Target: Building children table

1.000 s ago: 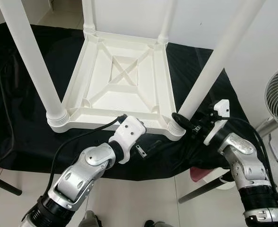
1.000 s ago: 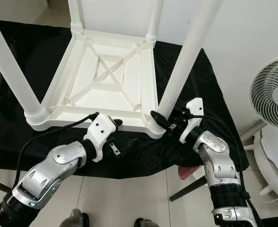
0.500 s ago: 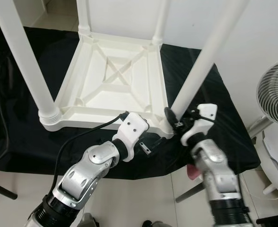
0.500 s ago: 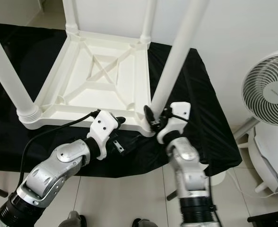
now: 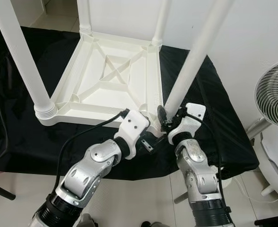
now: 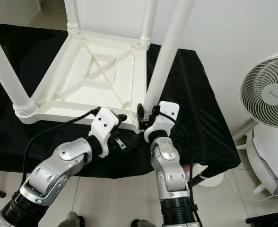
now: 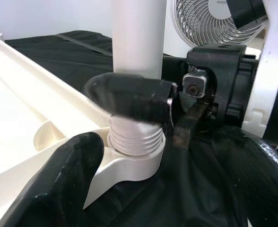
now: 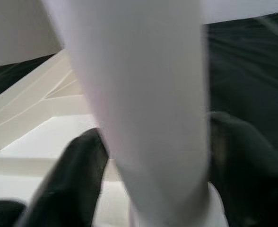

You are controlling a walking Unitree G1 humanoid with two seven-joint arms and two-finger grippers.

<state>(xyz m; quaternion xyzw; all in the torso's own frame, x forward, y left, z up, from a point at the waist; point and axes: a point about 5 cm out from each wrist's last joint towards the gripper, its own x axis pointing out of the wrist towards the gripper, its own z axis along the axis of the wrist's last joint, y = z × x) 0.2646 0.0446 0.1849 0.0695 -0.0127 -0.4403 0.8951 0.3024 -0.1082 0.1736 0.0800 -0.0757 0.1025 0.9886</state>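
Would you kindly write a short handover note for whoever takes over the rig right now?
Right pincer: shut on the near right leg, just above its threaded base.
Left pincer: by the same corner of the upturned white table; whether open or shut cannot be told.
The table lies upside down on a black cloth.
Done: all four legs stand in their corner sockets.
Left: probably tightening this leg, then turning the table upright.

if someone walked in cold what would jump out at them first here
A white children's table lies upside down on a black cloth, its four legs pointing up. At its near right corner the right gripper clasps the base of a leg, with the left gripper close beside that corner. A white fan stands off to the right.
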